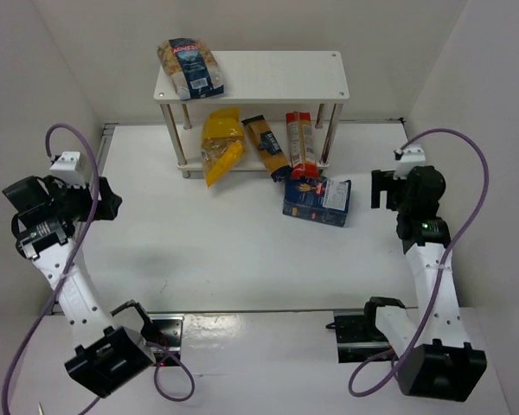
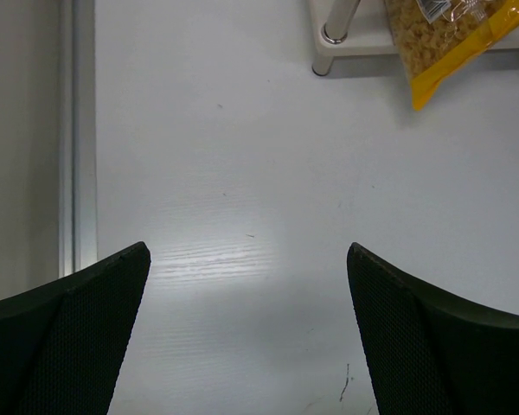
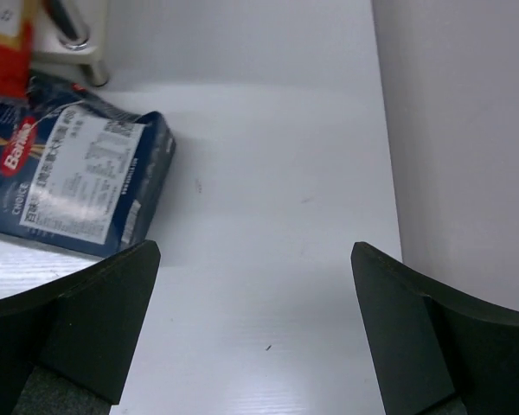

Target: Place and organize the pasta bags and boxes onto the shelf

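From my left wrist, my left gripper (image 2: 248, 251) shows only its two fingertips; the rest runs off the bottom edge. The yellow bag (image 2: 450, 39) is cut by the top edge, and the shelf (image 2: 363, 41) shows just one foot and a strip of board. My right gripper (image 3: 255, 251) is cropped likewise. The dark-blue box (image 3: 78, 181) runs off the left edge, and only a corner of the red-orange pack (image 3: 4, 43) appears. I cannot tell whether that pack rests on the box. From above, the top board (image 1: 268, 73) covers the back of the lower tier, and the print on the clear bag (image 1: 190, 67) is too small to read.
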### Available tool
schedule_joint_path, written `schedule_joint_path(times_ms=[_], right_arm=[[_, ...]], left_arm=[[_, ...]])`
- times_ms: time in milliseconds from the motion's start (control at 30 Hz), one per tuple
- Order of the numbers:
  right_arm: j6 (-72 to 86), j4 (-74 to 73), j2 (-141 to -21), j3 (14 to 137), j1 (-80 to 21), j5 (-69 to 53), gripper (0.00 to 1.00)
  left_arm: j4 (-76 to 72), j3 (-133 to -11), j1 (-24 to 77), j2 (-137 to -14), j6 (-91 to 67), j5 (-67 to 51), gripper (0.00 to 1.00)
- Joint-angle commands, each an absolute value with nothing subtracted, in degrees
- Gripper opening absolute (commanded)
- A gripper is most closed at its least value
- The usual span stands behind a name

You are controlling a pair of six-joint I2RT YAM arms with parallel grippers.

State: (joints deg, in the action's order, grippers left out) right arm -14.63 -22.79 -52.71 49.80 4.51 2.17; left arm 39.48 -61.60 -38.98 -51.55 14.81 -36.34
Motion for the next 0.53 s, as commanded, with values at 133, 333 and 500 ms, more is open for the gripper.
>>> schedule_joint_path(times_ms=[133,333,500], right_arm=[[-8.79,-22.49,-47.82,47.99,19.77,-4.12,1.0],[-8.79,-23.12,-47.81,47.46,25.92,-6.5,1.0],[-8.79,-23.64,-48.34,47.46,29.53,-7.82,1.0]], left_arm=[[32.44,-61.09,-34.63,-55.54,13.36,-36.12,1.0],[29.8,-57.22,-33.49,-56.69,12.22,-37.27,1.0],[28.48,-54.32,-33.49,-55.55,10.9,-38.32,1.0]])
